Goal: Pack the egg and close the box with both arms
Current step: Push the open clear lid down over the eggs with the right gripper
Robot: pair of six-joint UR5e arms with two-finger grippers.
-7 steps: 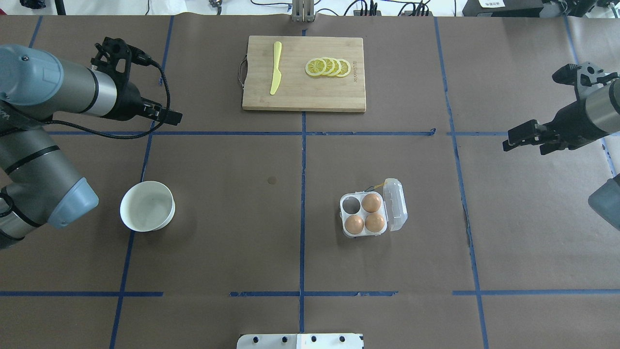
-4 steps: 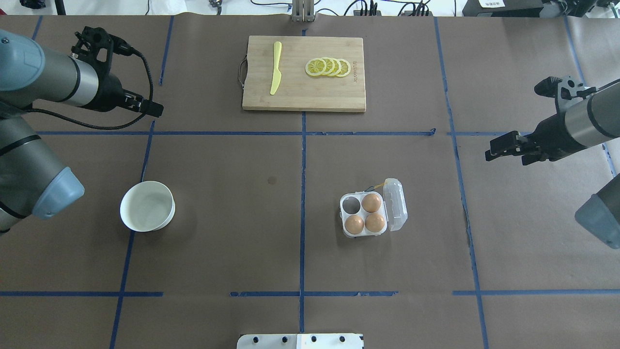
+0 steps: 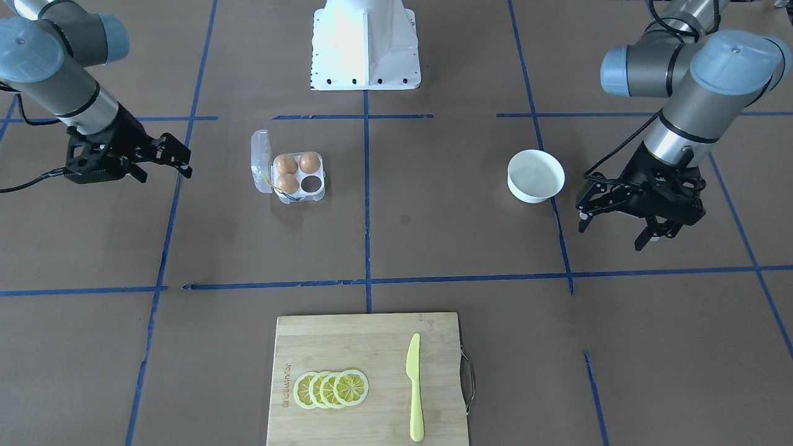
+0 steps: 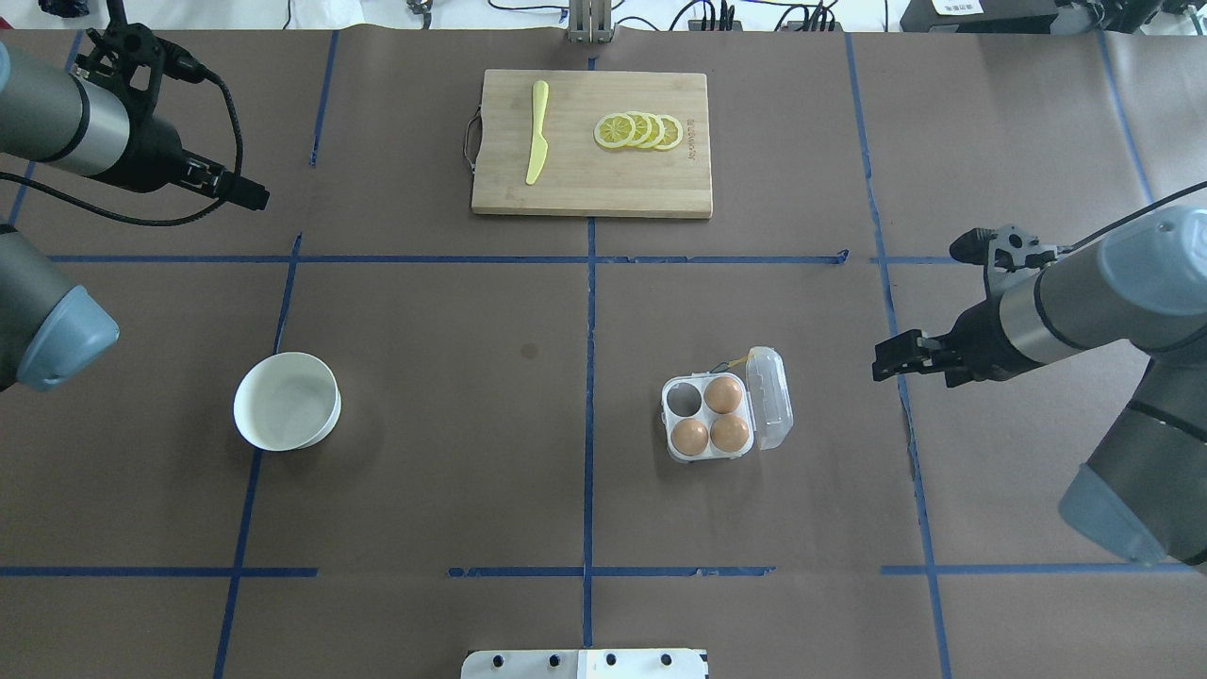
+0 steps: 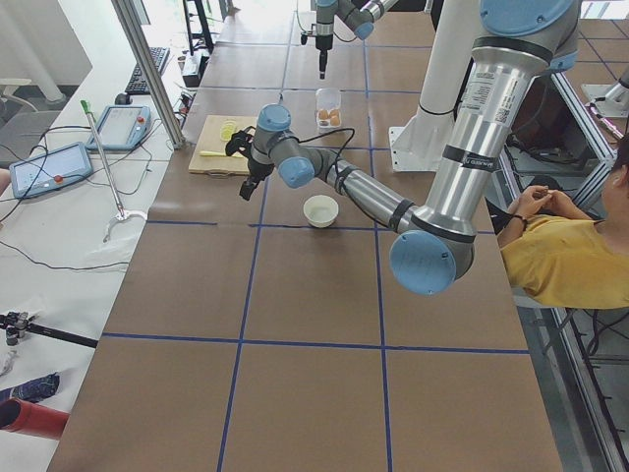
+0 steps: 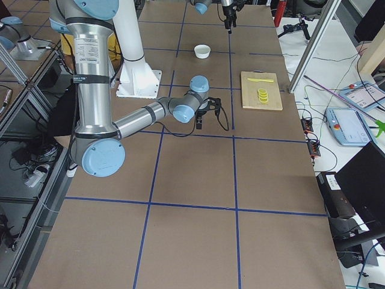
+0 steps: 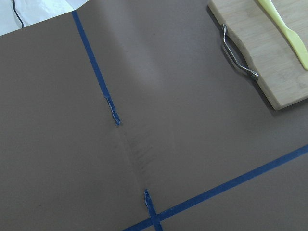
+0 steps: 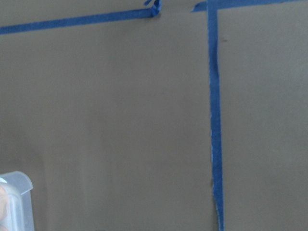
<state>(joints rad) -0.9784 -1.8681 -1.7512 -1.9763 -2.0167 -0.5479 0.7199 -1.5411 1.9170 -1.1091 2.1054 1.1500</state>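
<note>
Approach step, I judge: right gripper (image 4: 882, 361) released, empty, near open lid (image 4: 771, 396) of box (image 4: 686, 400), left gripper (image 3: 610, 236) released, well apart; next, reach lid.

Bright, even overhead light casts soft shadows; the right wrist view is dimmer, with the box (image 8: 15, 195) blurred.

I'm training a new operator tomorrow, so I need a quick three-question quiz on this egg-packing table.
1. True or false: the lid of the box stands open.
2. How many eggs sit in the box? A) two B) three C) four
3. Fill in: the yellow knife lies on the ____.
Key: 1 true; 2 B, with one cell empty; 3 cutting board.
</note>
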